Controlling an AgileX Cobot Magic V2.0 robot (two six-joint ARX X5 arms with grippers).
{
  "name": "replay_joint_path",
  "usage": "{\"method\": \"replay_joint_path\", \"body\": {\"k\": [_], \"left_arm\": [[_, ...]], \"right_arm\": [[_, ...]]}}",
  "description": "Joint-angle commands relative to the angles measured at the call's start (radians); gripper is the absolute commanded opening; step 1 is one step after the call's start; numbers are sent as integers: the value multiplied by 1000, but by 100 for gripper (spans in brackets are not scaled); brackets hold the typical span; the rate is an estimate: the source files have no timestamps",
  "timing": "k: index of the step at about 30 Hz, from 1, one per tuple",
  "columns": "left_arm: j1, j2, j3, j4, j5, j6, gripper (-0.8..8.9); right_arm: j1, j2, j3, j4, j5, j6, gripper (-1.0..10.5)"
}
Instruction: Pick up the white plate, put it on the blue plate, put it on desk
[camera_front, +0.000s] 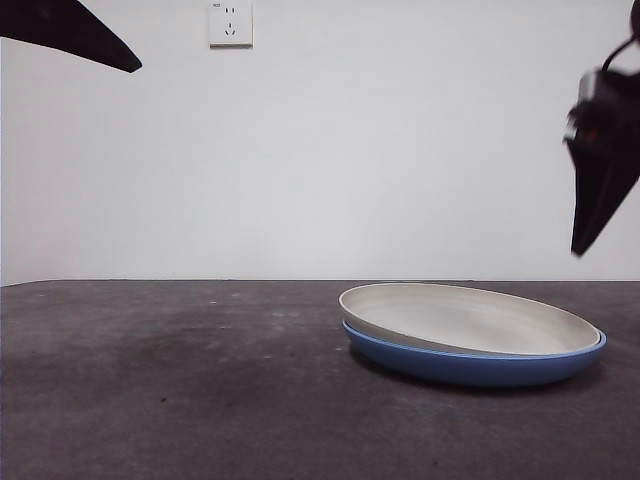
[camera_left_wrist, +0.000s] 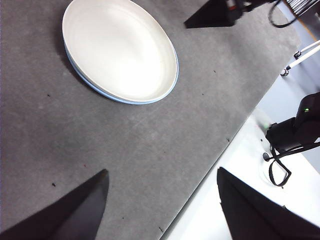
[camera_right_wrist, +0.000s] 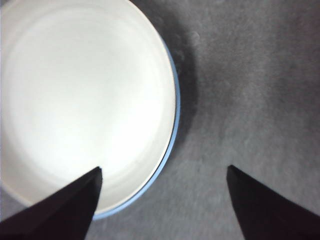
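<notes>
Hovering with released, empty jaws, the right gripper (camera_right_wrist: 162, 172) is straddling the rim of the white plate (camera_front: 470, 318), which is sitting nested in the blue plate (camera_front: 470, 365) on the tabletop (camera_front: 170, 380), toward 3 o'clock in the front view. The left gripper (camera_left_wrist: 162, 175), also released, is waiting well apart.

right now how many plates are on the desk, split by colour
white plate, lying in the blue one: 1
blue plate, on the desk: 1
total: 2 plates
</notes>
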Motion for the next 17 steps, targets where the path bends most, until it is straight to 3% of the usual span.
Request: {"method": "replay_joint_path", "body": {"k": [1, 17], "left_arm": [[-5, 6, 11, 6, 3, 21, 343], [-5, 6, 11, 4, 3, 18, 343]], "right_arm": [[3, 68, 18, 42, -2, 8, 357], [39, 238, 18, 172, -2, 12, 209]]}}
